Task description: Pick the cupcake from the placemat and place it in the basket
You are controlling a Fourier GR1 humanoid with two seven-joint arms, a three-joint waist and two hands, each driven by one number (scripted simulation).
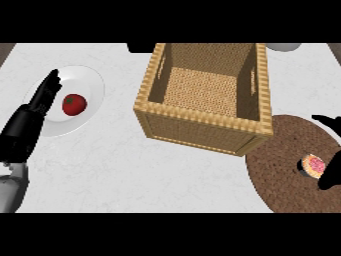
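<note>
The cupcake [312,164] sits on the round brown placemat [284,170], just right of the wicker basket [202,125]. The right hand [340,160] brackets it with spread fingers — apparently positioned to grasp, nothing held. The left hand [34,112] rests open over the tomato's [73,104] plate [84,82].

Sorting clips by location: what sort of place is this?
Probably a kitchen counter: a pale marble-like top holds a plate with a tomato, a wicker basket, and a cupcake on a round placemat.
</note>
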